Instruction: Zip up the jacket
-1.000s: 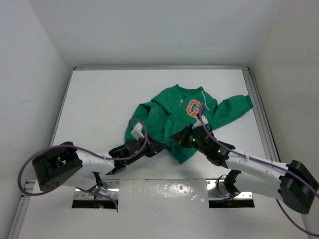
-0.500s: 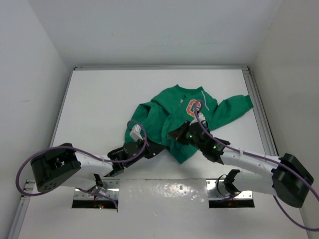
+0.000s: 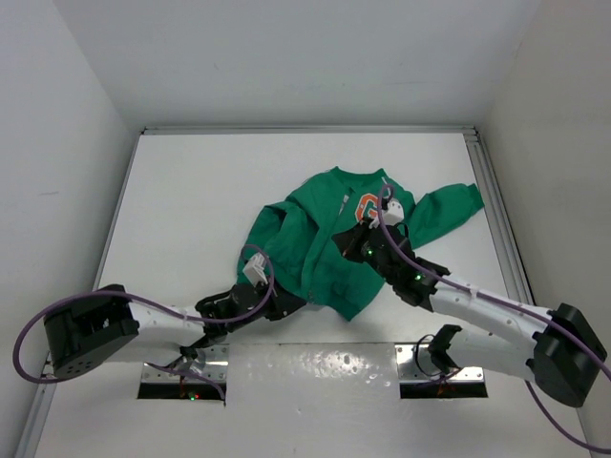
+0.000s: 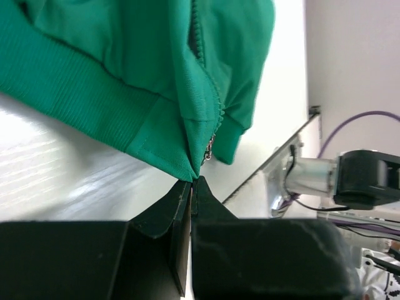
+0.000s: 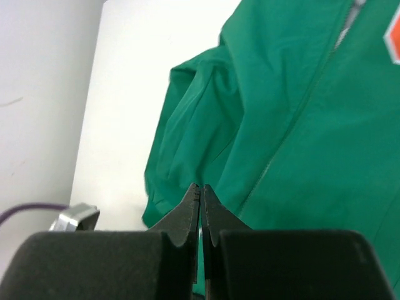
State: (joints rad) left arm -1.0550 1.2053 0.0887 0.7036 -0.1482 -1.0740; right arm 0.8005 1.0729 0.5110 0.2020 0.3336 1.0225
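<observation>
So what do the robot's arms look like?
The left arm and right arm are white tubes with chunky black joints. A purple cable loops along each. The right arm has tiny green lights. The left gripper and right gripper are black, tapering to thin tips.

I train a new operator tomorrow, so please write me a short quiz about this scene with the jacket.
1. True or false: the left gripper and the right gripper both stand open.
2. The right gripper's tips are over: A) the jacket front, B) a sleeve, C) bare table.
3. Fill in: the left gripper pinches the jacket at the corner of its lower ____.
Key: 1 false, both are shut; 2 A; 3 hem.
</observation>
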